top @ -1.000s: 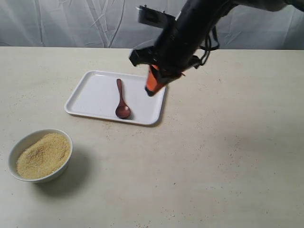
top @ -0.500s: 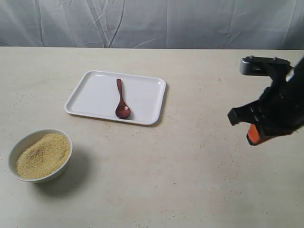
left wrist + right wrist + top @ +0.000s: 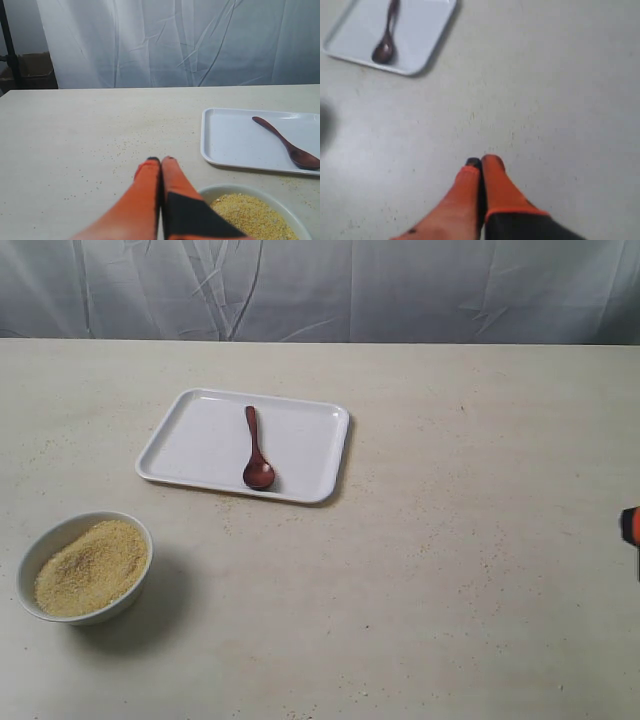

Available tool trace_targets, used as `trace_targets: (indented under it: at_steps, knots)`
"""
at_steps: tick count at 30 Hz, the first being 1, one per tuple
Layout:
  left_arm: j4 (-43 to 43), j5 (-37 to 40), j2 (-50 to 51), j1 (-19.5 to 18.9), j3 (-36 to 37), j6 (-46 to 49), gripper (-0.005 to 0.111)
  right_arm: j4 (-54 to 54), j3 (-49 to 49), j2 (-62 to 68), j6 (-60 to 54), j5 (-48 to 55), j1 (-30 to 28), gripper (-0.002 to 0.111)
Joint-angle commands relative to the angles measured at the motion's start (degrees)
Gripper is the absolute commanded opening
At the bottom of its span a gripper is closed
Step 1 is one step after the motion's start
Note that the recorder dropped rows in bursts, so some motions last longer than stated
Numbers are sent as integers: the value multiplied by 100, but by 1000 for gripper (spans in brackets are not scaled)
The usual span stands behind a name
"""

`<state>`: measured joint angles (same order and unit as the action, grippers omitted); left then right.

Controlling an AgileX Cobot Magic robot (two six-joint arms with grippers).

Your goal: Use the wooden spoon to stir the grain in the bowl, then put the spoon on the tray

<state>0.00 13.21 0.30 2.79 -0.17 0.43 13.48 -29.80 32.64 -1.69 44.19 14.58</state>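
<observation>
The wide pale beige surface point(image 3: 450, 570) holds everything. Toward its back lies the flat white rectangular tray with rounded corners point(image 3: 195, 445). Well apart from it, near the front left, sits the small round white bowl point(image 3: 112, 614), full of fine yellow-tan grain point(image 3: 90, 568). The dark reddish-brown wooden spoon point(image 3: 254, 448) lies flat inside the tray, its little head toward the front rim. The left tool point(image 3: 161, 161) hangs just beside the bowl with its two orange fingers pressed together, and nothing is in it. The right tool point(image 3: 481, 162) is far off at the right side, pinched closed and empty too. I think the job looks about done, since the spoon is on the tray. A good way to finish is to draw both tools off slowly and high, so the left one does not bump the bowl and spill grain.
</observation>
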Motion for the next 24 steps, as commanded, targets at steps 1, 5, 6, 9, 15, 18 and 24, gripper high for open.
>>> trace_targets:
  at_steps: [1,5,6,9,15,18,24]
  knots:
    - [0,-80,-30,21,17,1,0,-454,338,-1409,12,-305,-25,0]
    - [0,-80,-30,21,17,1,0,-790,794,-2280,133,-1501,-25,0]
    - [0,-80,-30,21,17,1,0,-958,921,-2415,133,-1805,-25,0]
    - [0,-80,-30,21,17,1,0,-1027,1085,-2659,169,-1946,-25,0]
    - [0,-80,-30,21,17,1,0,-1027,1085,-2770,169,-1921,-25,0]
    - [0,-80,-30,21,17,1,0,-1027,1085,-2770,169,-1921,-25,0]
    - [0,-80,-30,21,17,1,0,-1027,1085,-2912,169,-1896,-39,0]
